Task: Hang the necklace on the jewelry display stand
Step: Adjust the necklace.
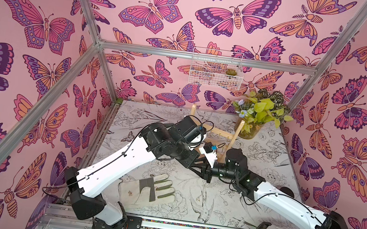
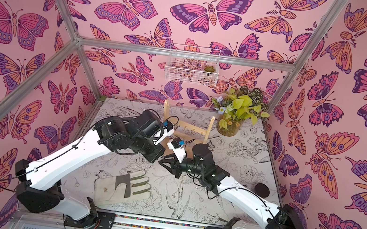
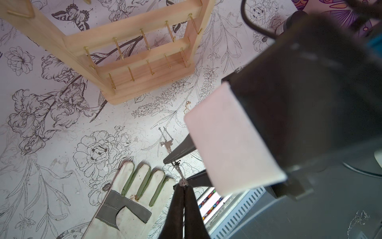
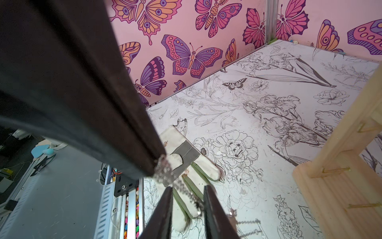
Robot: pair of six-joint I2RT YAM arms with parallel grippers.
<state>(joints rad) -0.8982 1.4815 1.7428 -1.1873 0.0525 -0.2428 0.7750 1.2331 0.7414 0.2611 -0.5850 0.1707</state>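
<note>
A cream fabric work glove [image 1: 146, 189] with grey patches and green finger edging is lying flat at the front left of the white worktop [image 1: 270, 155], which is printed with line-drawn flowers; the white-and-black left arm [image 1: 121, 160] is reaching over this area toward the centre.

The black left fingers [image 3: 176, 207] are pressing together and clamping the thin silver chain necklace [image 4: 164, 168] at their tips; the necklace is hanging in the air above the worktop, in front of the stand and apart from it.

From that clamp the chain is running into the gap of the black right fingers [image 4: 163, 217]; these are standing apart, with the chain crossing between them; more chain is showing beyond them in the right wrist view.

The light natural-wood, ladder-shaped jewelry display stand [image 3: 153, 82], with rows of small gold hooks on its crossbars, is standing on its flat rectangular base at the back centre of the worktop, behind both sets of fingers.

A white wire basket [image 1: 215, 75] is hanging on the pink butterfly-patterned wall [image 1: 158, 79] above the stand; a yellow-green leafy plant in an amber glass pot [image 1: 260, 111] is standing just right of the stand, in the back right corner.
</note>
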